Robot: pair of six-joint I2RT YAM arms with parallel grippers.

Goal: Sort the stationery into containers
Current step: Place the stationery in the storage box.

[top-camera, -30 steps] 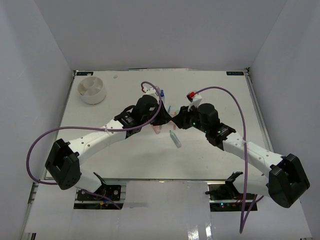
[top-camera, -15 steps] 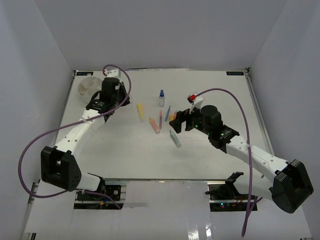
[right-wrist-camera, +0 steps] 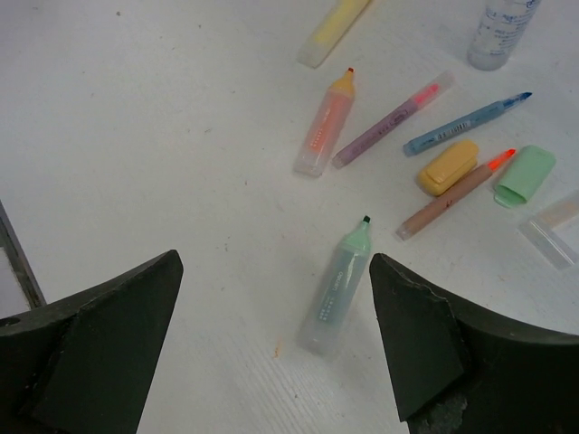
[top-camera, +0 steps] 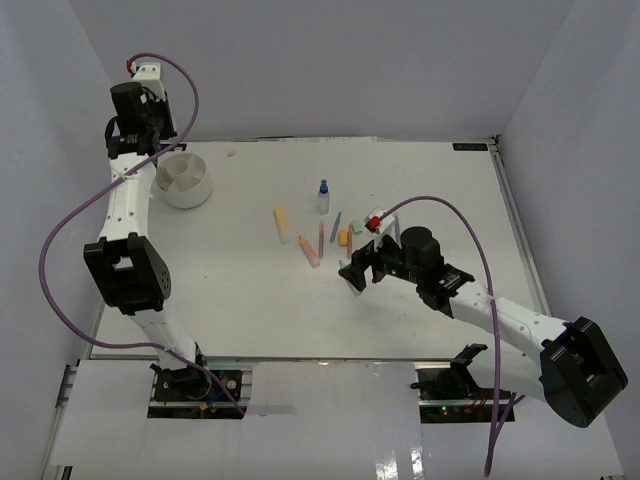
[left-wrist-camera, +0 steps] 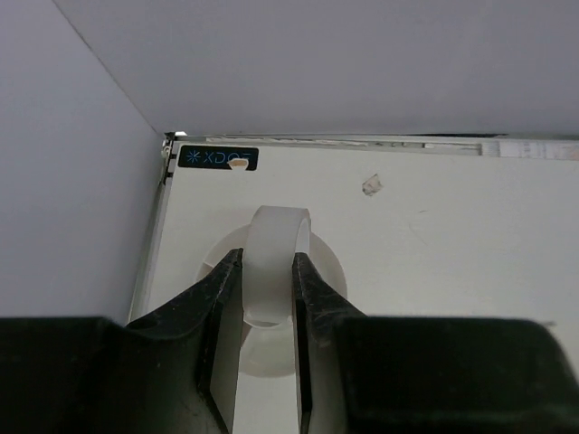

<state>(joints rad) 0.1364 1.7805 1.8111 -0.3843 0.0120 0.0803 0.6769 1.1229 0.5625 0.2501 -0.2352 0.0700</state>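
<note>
Left arm: it has swung from the middle of the table to the far left corner. The left gripper (left-wrist-camera: 268, 271) now hangs high over the tub (top-camera: 190, 198).
Left jaws: nearly closed, pinching the clear tape ring (left-wrist-camera: 279, 237) upright between them.
Right arm: it has shifted over the teal marker (right-wrist-camera: 339, 287). The right gripper (right-wrist-camera: 271, 303) hovers above it, jaws newly spread wide and holding nothing.
Meaning: we judge the tape ring is about to be dropped in, with the teal marker the next pick.
Tub contents: a tan thing lies in the left compartment, but the part beneath the tape ring is hidden.
Left to sort: the yellow marker (top-camera: 282, 224), pink marker (top-camera: 310, 251), bottle (top-camera: 323, 197) and yellow eraser (right-wrist-camera: 448, 166) lie clustered mid-table, well apart from the tub.
</note>
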